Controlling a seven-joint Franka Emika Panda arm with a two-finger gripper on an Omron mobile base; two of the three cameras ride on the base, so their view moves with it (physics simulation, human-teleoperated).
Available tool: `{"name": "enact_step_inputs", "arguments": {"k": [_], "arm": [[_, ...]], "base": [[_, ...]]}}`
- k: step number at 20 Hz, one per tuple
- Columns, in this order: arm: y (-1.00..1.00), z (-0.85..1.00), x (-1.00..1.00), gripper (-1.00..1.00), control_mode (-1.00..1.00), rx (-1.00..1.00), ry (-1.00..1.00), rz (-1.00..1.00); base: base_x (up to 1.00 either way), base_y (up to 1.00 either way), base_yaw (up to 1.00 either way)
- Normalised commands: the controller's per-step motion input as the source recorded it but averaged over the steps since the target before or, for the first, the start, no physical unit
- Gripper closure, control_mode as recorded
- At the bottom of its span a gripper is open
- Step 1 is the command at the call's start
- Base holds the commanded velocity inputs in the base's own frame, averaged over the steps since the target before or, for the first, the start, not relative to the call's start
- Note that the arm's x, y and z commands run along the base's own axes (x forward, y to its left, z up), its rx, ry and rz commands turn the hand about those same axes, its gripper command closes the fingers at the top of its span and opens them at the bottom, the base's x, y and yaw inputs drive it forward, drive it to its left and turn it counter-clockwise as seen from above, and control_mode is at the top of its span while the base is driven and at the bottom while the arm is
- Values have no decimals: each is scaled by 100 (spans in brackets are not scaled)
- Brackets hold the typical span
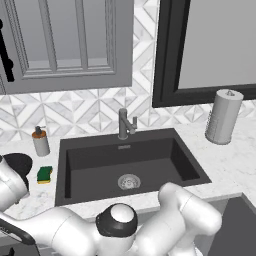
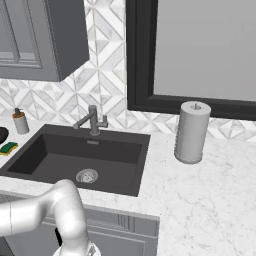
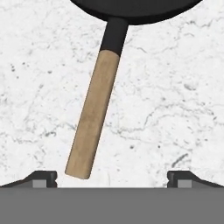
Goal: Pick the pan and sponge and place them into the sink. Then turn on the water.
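Spread wide and holding nothing, the hand (image 3: 112,178) hovers over the round black frying pan (image 3: 133,11) at 12 o'clock, its light brown wooden handle (image 3: 92,114) slanting toward 7. Left base view: green-and-yellow sponge (image 1: 44,174) lies on the marble countertop (image 1: 227,160), at 9 o'clock of the dark charcoal sink (image 1: 131,165). Right base view: the sponge sits at the sink's 9 o'clock.

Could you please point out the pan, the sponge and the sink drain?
pan (image 3: 94,118): hand view, on its wooden handle.
sponge (image 1: 45,172): left base view, on its green top.
sink drain (image 1: 129,181): left base view, on its silver centre.
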Motion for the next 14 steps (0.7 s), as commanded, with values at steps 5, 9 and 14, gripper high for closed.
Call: {"name": "enact_step_inputs", "arguments": {"k": [5,9,14], "arm": [[11,-19,21,-100,-100,0,0,0],[19,-12,26,-100,-100,0,0,0],[31,-8,23,-100,-100,0,-1,0]], "base": [[0,0,0],[0,0,0],[0,0,0]]}}
